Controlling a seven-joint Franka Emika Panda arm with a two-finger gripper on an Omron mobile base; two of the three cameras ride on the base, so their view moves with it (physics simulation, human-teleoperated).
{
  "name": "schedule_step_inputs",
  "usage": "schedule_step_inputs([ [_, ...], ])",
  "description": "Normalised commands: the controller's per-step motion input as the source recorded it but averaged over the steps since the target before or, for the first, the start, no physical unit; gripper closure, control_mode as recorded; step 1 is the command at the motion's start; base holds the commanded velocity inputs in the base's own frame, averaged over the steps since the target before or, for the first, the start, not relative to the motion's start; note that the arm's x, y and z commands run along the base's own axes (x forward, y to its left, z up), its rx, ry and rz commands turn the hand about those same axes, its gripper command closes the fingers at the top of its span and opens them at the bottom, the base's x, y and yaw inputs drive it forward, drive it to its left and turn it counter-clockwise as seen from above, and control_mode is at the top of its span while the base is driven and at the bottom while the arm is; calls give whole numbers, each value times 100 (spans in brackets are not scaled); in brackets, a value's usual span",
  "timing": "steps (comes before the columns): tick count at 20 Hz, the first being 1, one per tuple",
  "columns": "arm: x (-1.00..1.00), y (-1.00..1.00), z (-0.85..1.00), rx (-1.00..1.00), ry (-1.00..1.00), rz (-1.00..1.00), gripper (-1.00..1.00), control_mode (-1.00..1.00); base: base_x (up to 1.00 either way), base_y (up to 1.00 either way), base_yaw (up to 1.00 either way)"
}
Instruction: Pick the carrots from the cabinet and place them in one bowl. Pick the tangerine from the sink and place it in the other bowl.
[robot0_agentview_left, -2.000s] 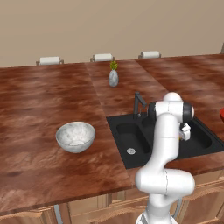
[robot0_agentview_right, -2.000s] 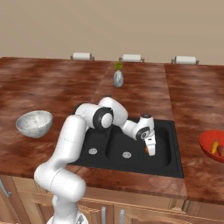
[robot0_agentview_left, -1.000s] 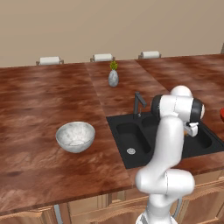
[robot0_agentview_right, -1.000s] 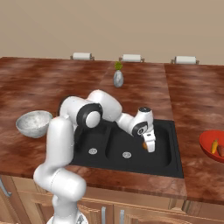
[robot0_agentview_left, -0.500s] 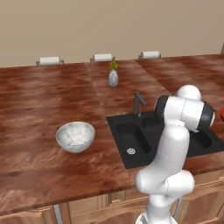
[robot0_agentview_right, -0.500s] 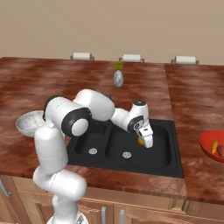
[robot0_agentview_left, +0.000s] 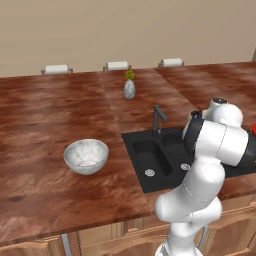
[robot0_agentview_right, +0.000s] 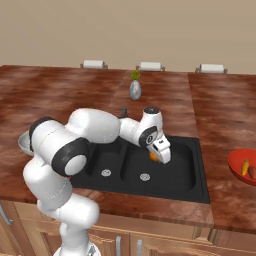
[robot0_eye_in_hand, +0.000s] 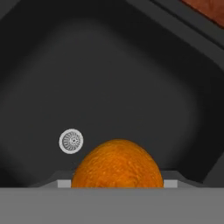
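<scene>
My gripper (robot0_agentview_right: 161, 154) hangs over the right basin of the black sink (robot0_agentview_right: 200, 192), shut on the tangerine (robot0_agentview_right: 153, 157). In the hand view the tangerine (robot0_eye_in_hand: 117, 164) sits low between the fingertips of the gripper (robot0_eye_in_hand: 117, 184), with the basin floor and a silver drain (robot0_eye_in_hand: 71, 141) beneath it. The carrots (robot0_agentview_right: 245, 167) lie in the red bowl (robot0_agentview_right: 239, 172) at the right edge of the counter. The whitish-grey bowl (robot0_agentview_left: 86, 156) stands left of the sink (robot0_agentview_left: 148, 156); my arm partly covers this bowl (robot0_agentview_right: 23, 142) in the right base view. The cabinet is under the counter.
A thin dark faucet (robot0_agentview_left: 158, 118) rises behind the sink. A small grey vase (robot0_agentview_left: 129, 88) with a yellow-green sprig stands further back on the brown counter. My own bulky arm (robot0_agentview_left: 215, 142) hangs over the sink's right half.
The arm has swung its elbow round, and the gripper with the tangerine has risen a little and shifted left over the basin. The bowls have not moved.
</scene>
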Motion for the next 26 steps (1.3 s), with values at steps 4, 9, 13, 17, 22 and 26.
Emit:
schedule_step_inputs([
  [4, -18, 42, 34, 0, -4, 16, 100, -100, 0, 0, 0],
  [9, -9, 47, 32, 0, -7, 8, 100, -100, 0, 0, 0],
  [13, -9, 54, 23, 0, -4, 5, 100, -100, 0, 0, 0],
  [17, -9, 55, 21, 0, -3, 4, 100, -100, 0, 0, 0],
  [22, -14, 55, 19, 0, -3, 3, 100, -100, 0, 0, 0],
  [26, -7, 56, 15, -2, 0, 6, 100, -100, 0, 0, 0],
])
